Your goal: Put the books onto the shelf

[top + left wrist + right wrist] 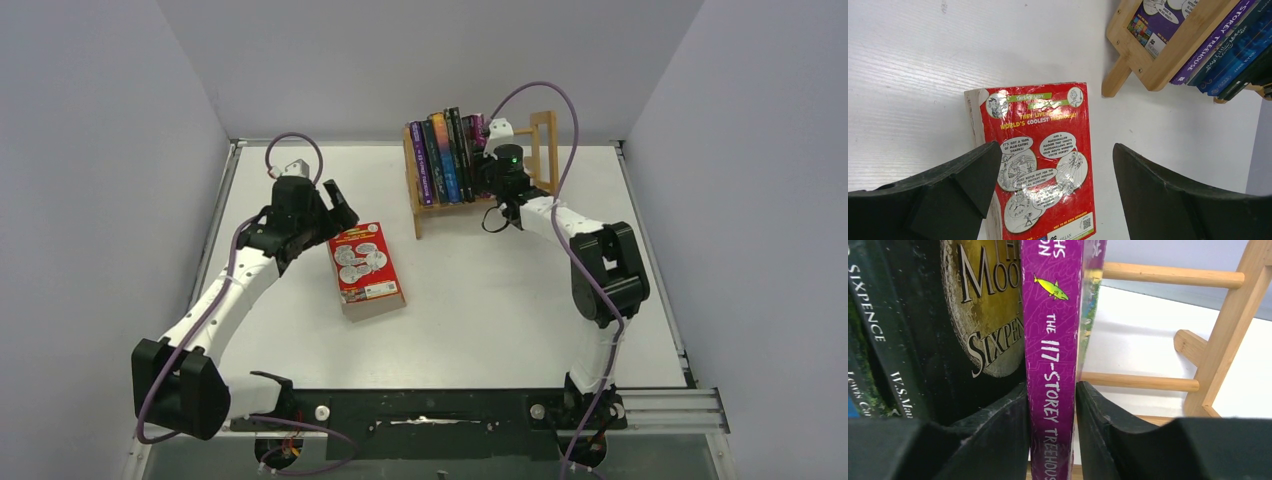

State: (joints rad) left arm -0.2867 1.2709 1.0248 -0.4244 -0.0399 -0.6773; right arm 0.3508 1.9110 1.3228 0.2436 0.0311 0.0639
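Note:
A red paperback (366,270) lies flat on the white table, its cartoon back cover (1043,160) facing up. My left gripper (340,205) hovers over its far left end, open wide (1057,150), with one finger on each side of the cover. The wooden shelf (545,130) stands at the back and holds several upright books (445,155). My right gripper (490,165) is at the right end of that row, opening around the spine of a purple book (1053,350), which stands beside a black one (973,315).
The shelf's dowel rails (1173,276) and right end frame (1233,335) are bare to the right of the purple book. The shelf's left foot (1118,75) stands close to the right of the red book's far end. Grey walls enclose the table on three sides.

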